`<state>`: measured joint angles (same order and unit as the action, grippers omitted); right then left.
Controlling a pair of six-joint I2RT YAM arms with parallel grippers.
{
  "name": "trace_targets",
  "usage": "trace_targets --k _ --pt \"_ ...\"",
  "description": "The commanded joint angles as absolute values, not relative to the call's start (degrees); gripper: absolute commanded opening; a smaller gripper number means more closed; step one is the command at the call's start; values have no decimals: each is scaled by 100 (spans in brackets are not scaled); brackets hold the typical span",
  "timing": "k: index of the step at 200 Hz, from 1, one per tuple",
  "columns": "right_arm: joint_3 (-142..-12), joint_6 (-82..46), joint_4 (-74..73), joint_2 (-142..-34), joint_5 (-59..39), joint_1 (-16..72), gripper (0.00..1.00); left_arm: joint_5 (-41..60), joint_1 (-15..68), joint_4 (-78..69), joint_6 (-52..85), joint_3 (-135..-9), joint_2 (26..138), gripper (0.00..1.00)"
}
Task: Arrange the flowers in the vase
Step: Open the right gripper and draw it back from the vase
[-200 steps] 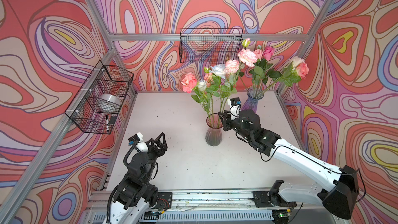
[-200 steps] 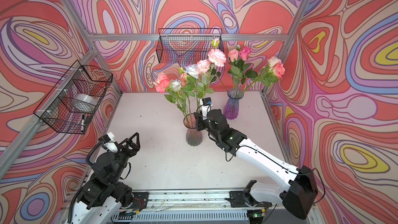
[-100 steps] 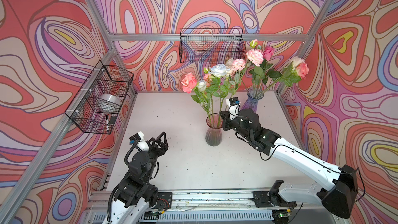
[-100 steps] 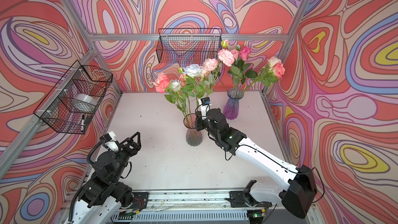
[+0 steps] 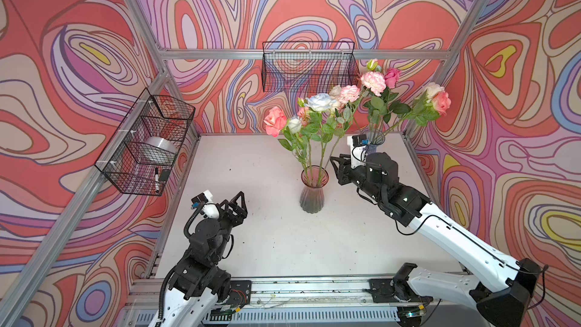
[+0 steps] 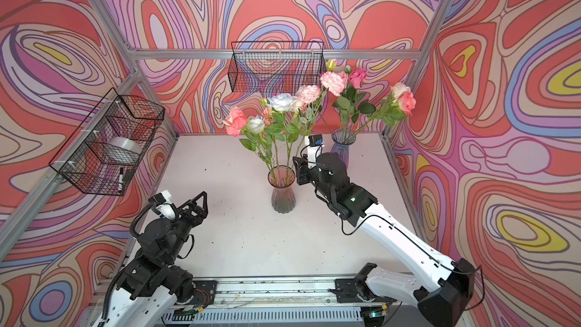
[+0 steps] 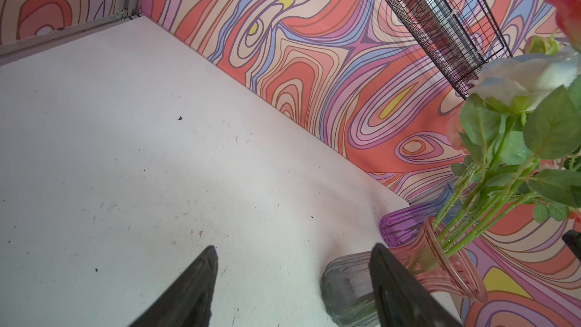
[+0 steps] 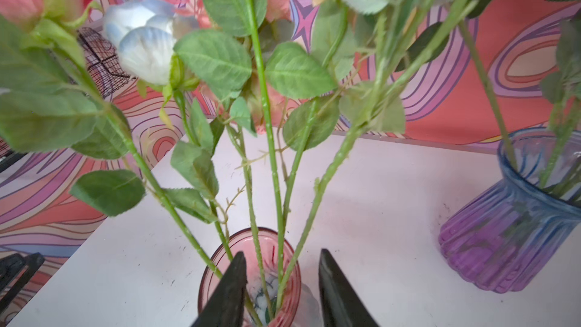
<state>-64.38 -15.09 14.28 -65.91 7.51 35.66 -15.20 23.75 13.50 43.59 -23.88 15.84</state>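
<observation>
A pink-rimmed glass vase [image 5: 312,190] [image 6: 283,190] [image 7: 349,281] [image 8: 268,245] stands mid-table with several flowers [image 5: 319,102] [image 6: 281,102] [image 8: 144,42] in it: pale blue, coral, white and frilly pink. One long stem leans right. My right gripper [image 5: 338,168] [image 6: 297,169] [image 8: 282,251] is open just right of the rim; the stems show beyond its fingers, none pinched. My left gripper [image 5: 237,204] [image 6: 199,202] [image 7: 294,246] is open and empty over the front left of the table.
A purple-blue vase [image 5: 374,141] [image 6: 342,146] [image 8: 503,240] [image 7: 399,224] with more pink flowers [image 5: 440,102] stands at the back right, close behind my right wrist. Wire baskets hang on the left wall [image 5: 147,143] and back wall [image 5: 309,67]. White table [image 5: 251,168].
My right gripper has moved up and away from the pink-rimmed vase. A frilly pink bloom and its bud have swung to the right. The left arm has barely moved.
</observation>
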Motion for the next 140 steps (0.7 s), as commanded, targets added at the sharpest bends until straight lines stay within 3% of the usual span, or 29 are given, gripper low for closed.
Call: trace_targets --k 1,64,115,140 --pt "-6805 -1690 1711 -6878 -90 3185 42 -1468 2402 1230 4456 -2336 1574 76" --pt "-7110 -2249 1733 -7435 -346 2857 40 -1486 2404 1266 4452 -2290 1450 75" --pt "-7008 -2316 1417 -7515 -684 2828 16 -1450 2401 1227 4432 -2297 1494 75" --pt "-6886 -2329 1328 -7495 -746 2826 11 -1438 2402 1160 4422 -2245 1494 74"
